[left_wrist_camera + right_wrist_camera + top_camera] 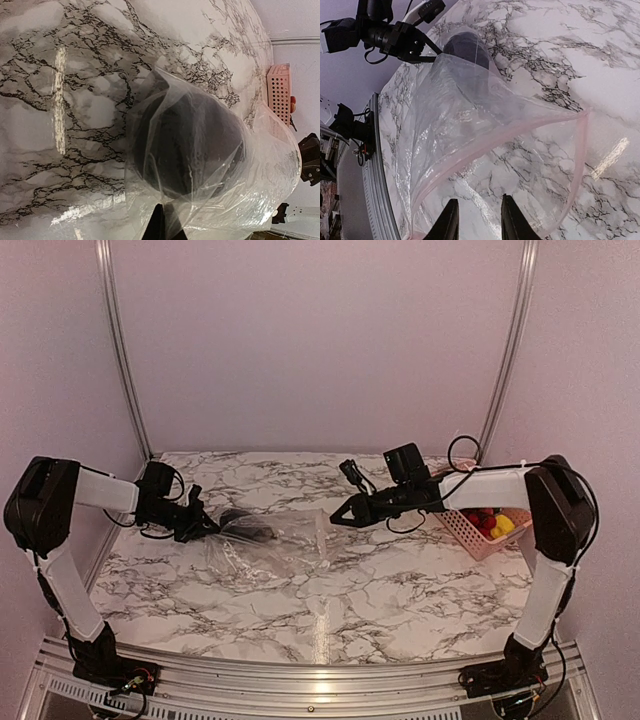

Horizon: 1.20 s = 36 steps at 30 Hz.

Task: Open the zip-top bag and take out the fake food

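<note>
Desk [400, 590]: open marble room along bottom of frame. Zip-top bag [270, 545] lies centre-left, long way running left to right, pink mouth pointing right. Left gripper [210, 524] jaws pinched tight on bag's left end. Right gripper [335, 519] jaws narrow gap at mouth (cannot tell if gripping). Fake food [497, 524] in pink basket [470, 532], right edge.

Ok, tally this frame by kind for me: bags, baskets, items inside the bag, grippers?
zip-top bag: 1
pink basket: 1
dark round item inside the bag: 1
grippers: 2, the left gripper and the right gripper
Total: 5
Not counted: the red and yellow fake food in the basket is too small to tell apart.
</note>
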Each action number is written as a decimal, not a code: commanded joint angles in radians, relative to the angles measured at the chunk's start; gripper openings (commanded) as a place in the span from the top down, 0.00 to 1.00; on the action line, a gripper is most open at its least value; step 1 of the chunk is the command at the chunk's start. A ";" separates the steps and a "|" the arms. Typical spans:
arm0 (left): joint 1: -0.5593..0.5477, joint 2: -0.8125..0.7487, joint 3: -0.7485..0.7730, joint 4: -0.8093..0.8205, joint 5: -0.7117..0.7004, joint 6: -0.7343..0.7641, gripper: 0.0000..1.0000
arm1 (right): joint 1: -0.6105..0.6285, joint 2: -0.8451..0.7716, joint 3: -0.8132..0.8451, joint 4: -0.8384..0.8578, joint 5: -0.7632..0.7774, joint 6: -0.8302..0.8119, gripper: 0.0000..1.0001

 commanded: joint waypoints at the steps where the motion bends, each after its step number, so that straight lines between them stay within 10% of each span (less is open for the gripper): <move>1: -0.023 0.023 0.037 -0.006 0.035 0.002 1.00 | 0.056 0.085 0.078 0.025 -0.017 -0.057 0.75; 16: -0.141 0.056 0.063 0.001 0.066 -0.008 1.00 | 0.162 0.258 0.153 0.124 -0.007 -0.102 0.72; 36: -0.266 0.122 0.101 0.040 0.109 -0.047 1.00 | 0.210 0.329 0.175 0.140 0.063 -0.155 0.37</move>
